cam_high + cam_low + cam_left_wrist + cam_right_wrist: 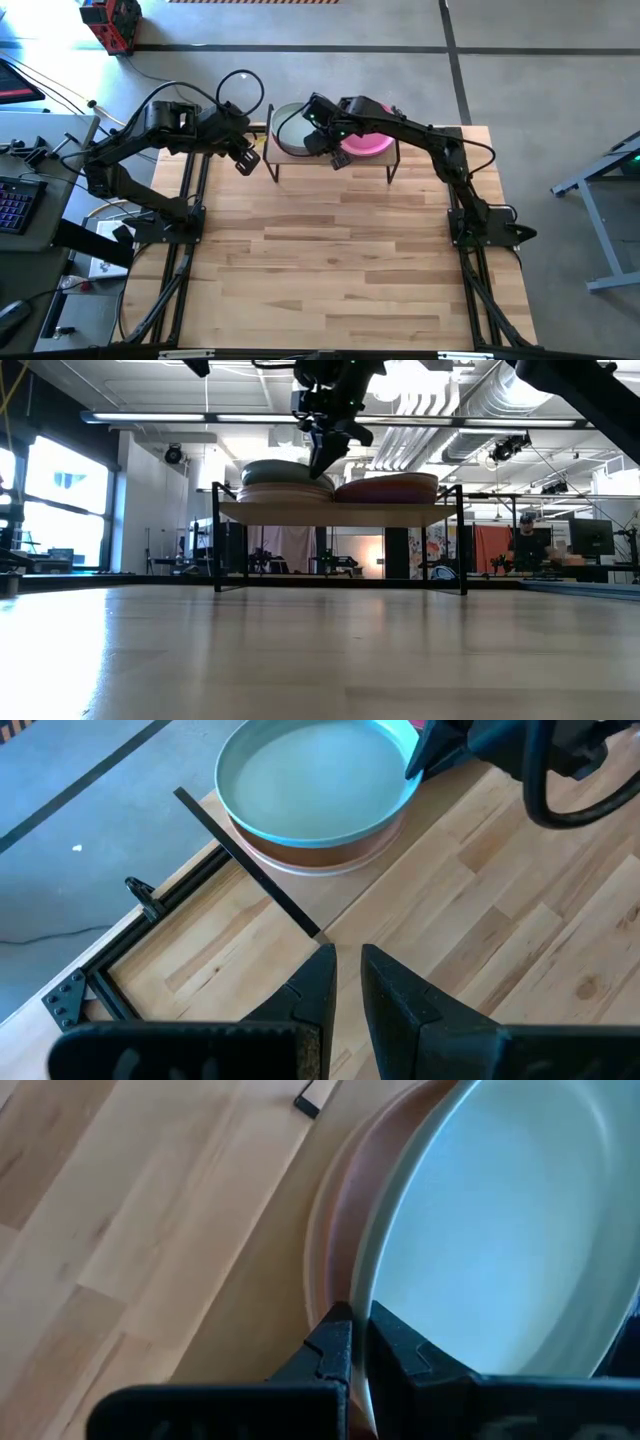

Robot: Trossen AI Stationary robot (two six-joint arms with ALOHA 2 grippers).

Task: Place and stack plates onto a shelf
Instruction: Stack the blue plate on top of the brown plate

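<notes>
My right tool (318,128) is pinched tight on the rim of the pale teal plate (312,775), fingers (338,1342) closed with the rim between them. That plate sits on top of a stack on the shelf (375,160), with a terracotta plate (335,848) directly under it and a paler one below that. Beside this stack on the same shelf is a second pile topped by the magenta plate (372,144). The shelf stands at the far edge of the worktop (340,270). My left tool (246,160) hovers just off the shelf's left end, fingers (318,982) slightly parted and holding nothing.
</notes>
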